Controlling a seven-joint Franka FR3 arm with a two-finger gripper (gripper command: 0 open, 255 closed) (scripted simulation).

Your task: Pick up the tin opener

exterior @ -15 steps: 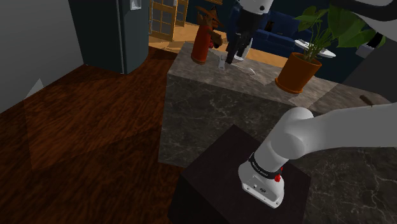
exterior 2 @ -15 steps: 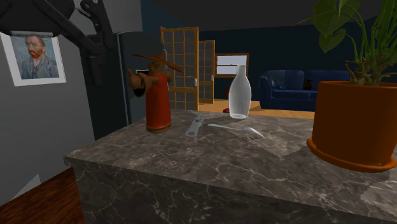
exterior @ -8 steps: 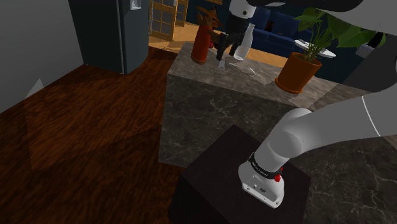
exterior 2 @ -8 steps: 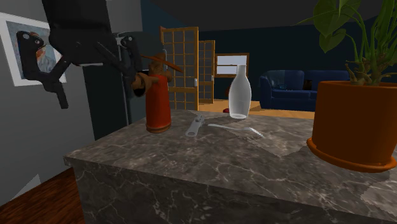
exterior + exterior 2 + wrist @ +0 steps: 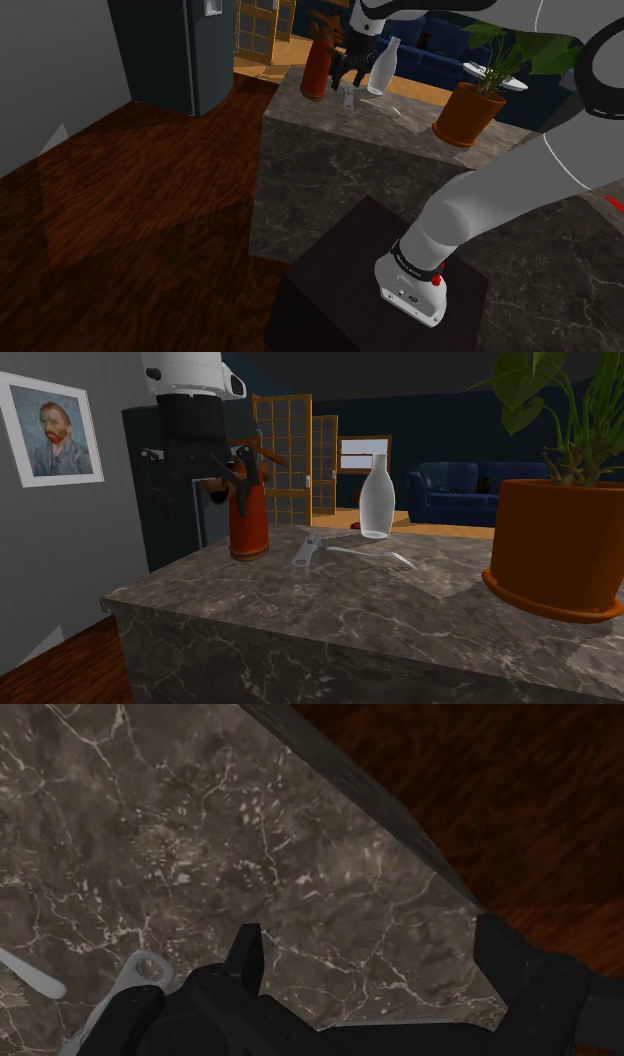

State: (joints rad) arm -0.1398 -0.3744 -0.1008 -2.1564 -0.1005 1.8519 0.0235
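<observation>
The tin opener (image 5: pixel 307 549) is a pale grey bar lying flat on the marble counter (image 5: pixel 330 612), between a red figure-shaped bottle (image 5: pixel 249 522) and a clear bottle (image 5: pixel 376 500). In the shoulder view the tin opener (image 5: pixel 346 97) lies just below my gripper (image 5: pixel 348 73). My gripper (image 5: pixel 236 476) hangs above the counter's far corner, in front of the red bottle. In the wrist view its black fingers (image 5: pixel 245 960) stand wide apart over bare marble, gripper (image 5: pixel 375 966) open and holding nothing. The opener's handle end with a hole (image 5: pixel 128 988) lies off to one side of the fingers.
A thin white utensil (image 5: pixel 372 556) lies beside the opener. A large orange plant pot (image 5: pixel 555 547) stands on the counter at the second exterior view's right. The counter edge (image 5: pixel 400 834) drops to a dark wood floor (image 5: pixel 130 190). My stand (image 5: pixel 370 280) is at the lower right.
My hand has swung in over the counter's corner, towards the red bottle and the tin opener, and has come lower. The things on the counter have not moved.
</observation>
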